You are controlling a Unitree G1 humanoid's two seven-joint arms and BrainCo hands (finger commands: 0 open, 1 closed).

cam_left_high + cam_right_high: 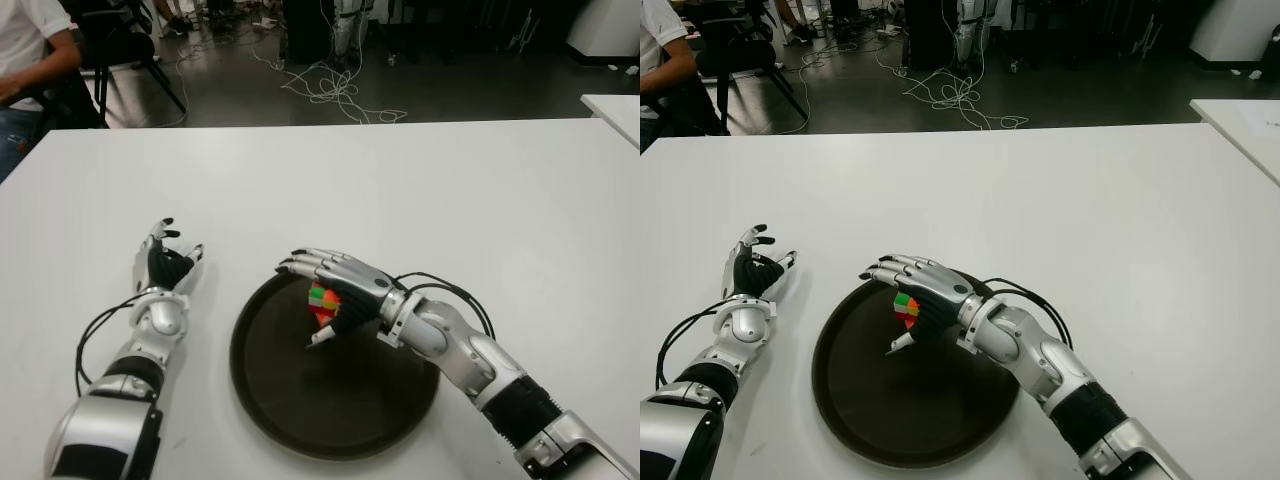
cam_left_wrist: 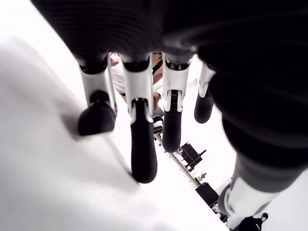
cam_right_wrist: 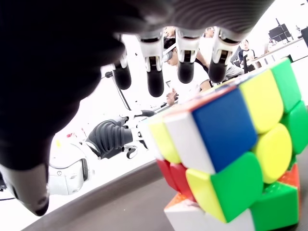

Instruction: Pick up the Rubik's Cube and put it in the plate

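White bench (image 1: 420,190) carries a round dark plate (image 1: 300,410) w/ raised rim, near the robot. Right hand (image 1: 335,285) reaches over the plate's far-left part, palm down, fingers extended fwd, thumb tucked under; forearm angles in from the right. Rubik's Cube (image 1: 322,303) sits under that palm, at or just above the plate floor, can't tell if it's touching down. Fingers look loosely spread over the cube rather than clamped; grip prob. released or nearly so. Cube: light, rigid, smooth plastic, somewhat slippery; best pinched on opposite flat faces. Left hand (image 1: 165,262) idle left of the plate, fingers relaxed, holding nothing.
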